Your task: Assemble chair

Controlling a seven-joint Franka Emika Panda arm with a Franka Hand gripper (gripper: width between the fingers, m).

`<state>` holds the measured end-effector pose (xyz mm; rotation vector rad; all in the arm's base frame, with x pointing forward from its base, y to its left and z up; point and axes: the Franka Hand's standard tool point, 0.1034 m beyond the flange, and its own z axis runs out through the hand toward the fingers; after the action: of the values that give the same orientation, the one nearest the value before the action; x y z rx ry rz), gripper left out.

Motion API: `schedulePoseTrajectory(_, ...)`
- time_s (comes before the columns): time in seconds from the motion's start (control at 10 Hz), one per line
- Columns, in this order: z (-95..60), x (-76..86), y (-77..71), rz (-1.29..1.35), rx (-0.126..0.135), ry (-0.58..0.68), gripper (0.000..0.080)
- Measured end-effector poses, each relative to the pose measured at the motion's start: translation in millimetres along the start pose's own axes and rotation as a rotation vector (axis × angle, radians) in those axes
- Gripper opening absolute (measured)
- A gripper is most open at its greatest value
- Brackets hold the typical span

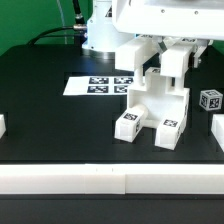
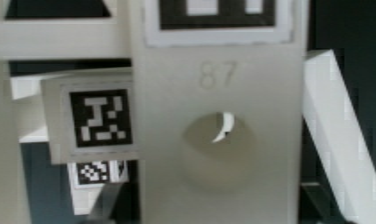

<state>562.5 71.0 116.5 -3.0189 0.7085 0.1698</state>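
Note:
The partly built chair (image 1: 152, 105) stands mid-table, a white blocky body with two tagged feet (image 1: 127, 125) toward the front. My gripper (image 1: 168, 52) is directly above it, its jaws closed on a level white chair part (image 1: 172, 64) that is being fitted onto the top of the body. In the wrist view this part (image 2: 211, 140) fills the picture as a flat white face stamped "87" with a round hole. A tagged white piece (image 2: 105, 115) lies beside it. Dark fingers (image 2: 307, 200) flank the part's edges, with the gripper (image 2: 217, 214) centred on it.
The marker board (image 1: 100, 85) lies behind the chair toward the exterior view's left. A small tagged white block (image 1: 210, 100) and another white part (image 1: 218, 130) sit at the right edge. A white piece (image 1: 2, 125) is at the left edge. A white rail (image 1: 110, 180) runs along the front.

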Motion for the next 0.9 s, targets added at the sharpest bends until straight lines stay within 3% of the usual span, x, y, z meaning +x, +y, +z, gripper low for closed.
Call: schedulePoseTrajectory(0.9, 16.2, 3.7, 2.9, -0.019, -0.008, 0.010, 0.0288)
